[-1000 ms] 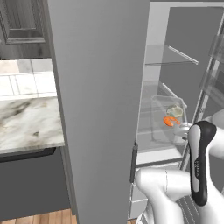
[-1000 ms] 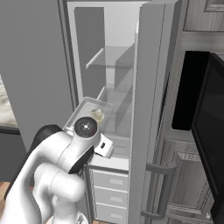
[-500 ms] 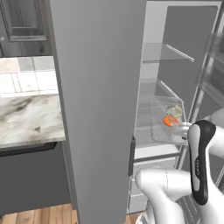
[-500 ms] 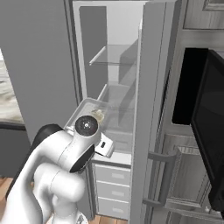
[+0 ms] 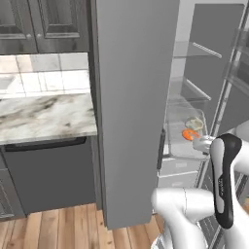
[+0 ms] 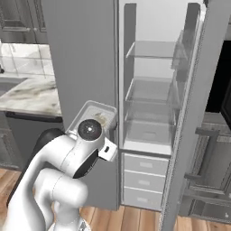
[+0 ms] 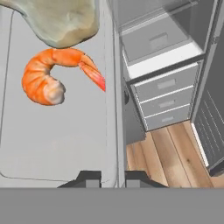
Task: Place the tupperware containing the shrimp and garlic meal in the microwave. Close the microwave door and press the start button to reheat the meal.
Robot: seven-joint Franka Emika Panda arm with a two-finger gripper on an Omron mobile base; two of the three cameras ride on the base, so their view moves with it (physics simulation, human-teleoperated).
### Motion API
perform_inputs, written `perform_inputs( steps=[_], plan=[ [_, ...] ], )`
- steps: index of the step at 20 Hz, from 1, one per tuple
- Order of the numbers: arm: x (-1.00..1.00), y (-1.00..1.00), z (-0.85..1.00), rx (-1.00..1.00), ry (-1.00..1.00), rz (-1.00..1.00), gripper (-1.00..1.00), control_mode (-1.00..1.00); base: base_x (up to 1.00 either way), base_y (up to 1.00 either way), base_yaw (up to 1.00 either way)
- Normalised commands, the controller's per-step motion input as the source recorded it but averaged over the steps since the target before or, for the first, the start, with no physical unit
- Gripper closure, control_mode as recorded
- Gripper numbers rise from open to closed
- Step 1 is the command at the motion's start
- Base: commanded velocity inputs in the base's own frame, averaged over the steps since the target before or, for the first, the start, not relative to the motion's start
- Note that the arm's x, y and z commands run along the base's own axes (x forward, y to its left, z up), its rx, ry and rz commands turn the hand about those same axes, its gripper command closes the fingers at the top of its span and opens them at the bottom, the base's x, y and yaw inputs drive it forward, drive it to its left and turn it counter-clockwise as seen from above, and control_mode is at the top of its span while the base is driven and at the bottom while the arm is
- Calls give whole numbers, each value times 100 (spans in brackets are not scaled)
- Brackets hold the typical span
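My fingers [image 7: 108,177] pinch the near wall of the tupperware [image 7: 52,144], one tip on each side of its rim at the bottom centre of the hand view. Inside the tub, the shrimp [image 7: 52,76] curls at upper left of that frame, with the pale garlic [image 7: 61,22] just above it, touching the top edge.

In the left base view the tupperware [image 5: 187,138] sits at right centre, held level in front of my dark wrist, shrimp [image 5: 189,134] and garlic [image 5: 194,123] visible through its clear side. In the right base view the tupperware [image 6: 92,115] shows at left centre, above my round wrist joint.

Beyond it stands the fridge [image 6: 153,108], its door [image 5: 131,107] swung wide, glass shelves [image 6: 151,49] and white drawers [image 6: 144,178] exposed. The marble table [image 5: 46,119] fills the left of the left base view. A black microwave [image 6: 224,85] edges the right of the right base view.
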Motion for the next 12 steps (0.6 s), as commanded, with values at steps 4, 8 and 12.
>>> perform_inputs(
  steps=[4, 8, 12],
  plan=[
    [0, 0, 0, 0, 0, 0, 100, 100, -39, 45, -15],
    [0, 0, 0, 0, 0, 0, 100, 100, -33, 0, -44],
    [0, 0, 0, 0, 0, 0, 100, 100, -35, -13, -59]
  ],
)
